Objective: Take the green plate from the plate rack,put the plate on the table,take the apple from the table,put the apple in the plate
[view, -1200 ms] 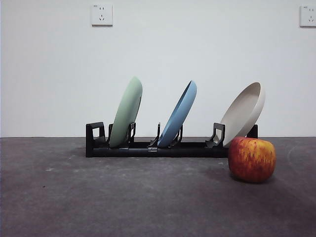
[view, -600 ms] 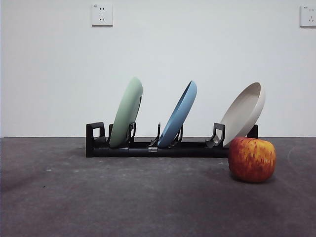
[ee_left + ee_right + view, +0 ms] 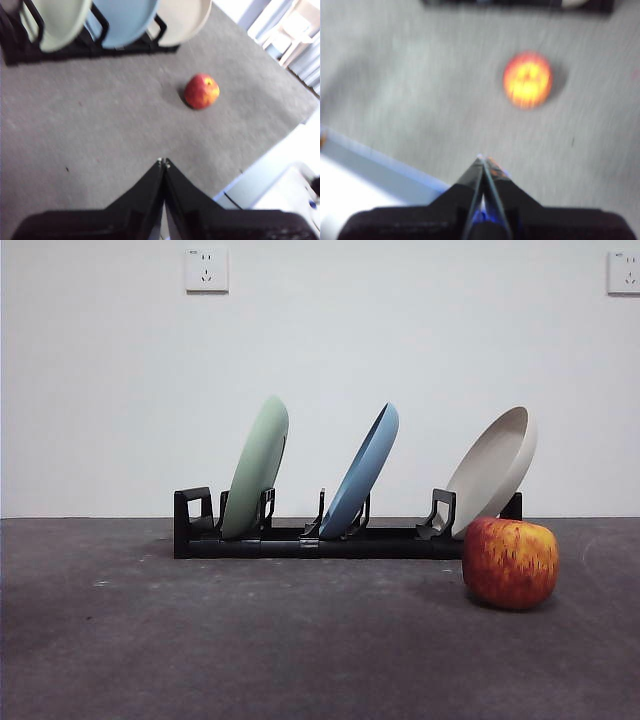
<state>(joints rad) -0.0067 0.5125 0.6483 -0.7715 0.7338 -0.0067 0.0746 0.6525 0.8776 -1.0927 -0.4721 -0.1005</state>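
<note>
Matte sage green plate [image 3: 256,467] leans in black slotted plate rack [image 3: 310,536], frame centre-left. Blocky red-yellow apple [image 3: 510,562] lower right on mottled grey table [image 3: 250,640]. Left gripper [image 3: 163,162], right gripper [image 3: 481,159]: jaws pressed together, empty. White wall [image 3: 400,330], 2 sockets [image 3: 206,269].

Changes recorded, front view: none among the objects. Faint shadow on the table [image 3: 60,640], near-left area, slightly altered against earlier frames. No object displaced.

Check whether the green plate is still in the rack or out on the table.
In the rack. The green plate leans on edge between prongs of the plate rack, untouched.
</note>
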